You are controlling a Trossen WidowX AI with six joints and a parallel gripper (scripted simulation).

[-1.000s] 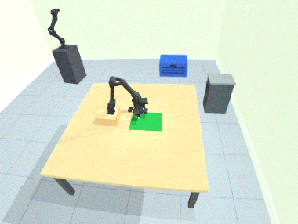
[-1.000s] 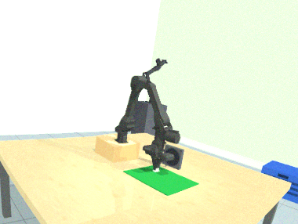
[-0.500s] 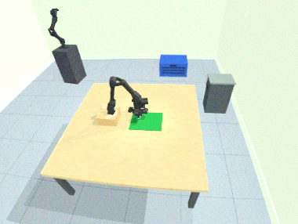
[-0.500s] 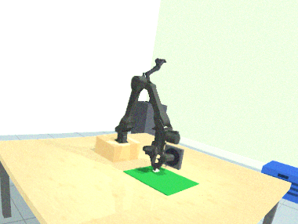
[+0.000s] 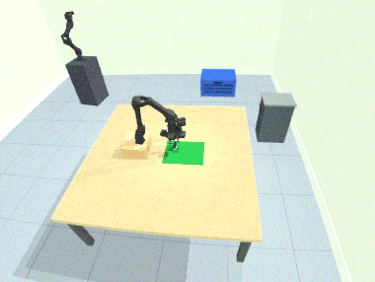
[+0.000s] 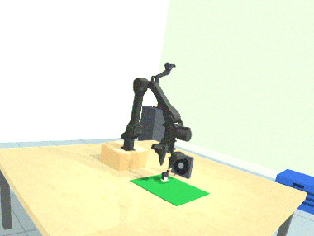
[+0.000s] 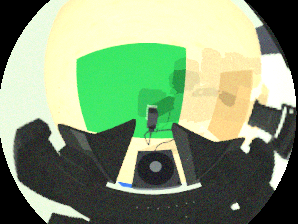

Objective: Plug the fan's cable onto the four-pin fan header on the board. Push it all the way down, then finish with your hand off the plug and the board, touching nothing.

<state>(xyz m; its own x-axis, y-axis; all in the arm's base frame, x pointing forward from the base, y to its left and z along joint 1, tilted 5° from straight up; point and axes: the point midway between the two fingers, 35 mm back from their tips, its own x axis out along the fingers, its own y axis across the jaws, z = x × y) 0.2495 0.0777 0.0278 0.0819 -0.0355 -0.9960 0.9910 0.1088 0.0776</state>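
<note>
The green board lies flat on the table. The small dark plug stands on the white four-pin header near the board's edge. White shows at the plug's foot; the views are too coarse to tell how deep it sits. My gripper is open and empty, above the plug, with a gap between fingertips and plug in the exterior view. The thin black cable runs from the plug toward the square black fan, which stands upright beside the gripper.
The arm's base stands on a wooden block beside the board. The fan is close to the fingers. Away from the table are a blue box, a grey cabinet and a second arm on a dark pedestal.
</note>
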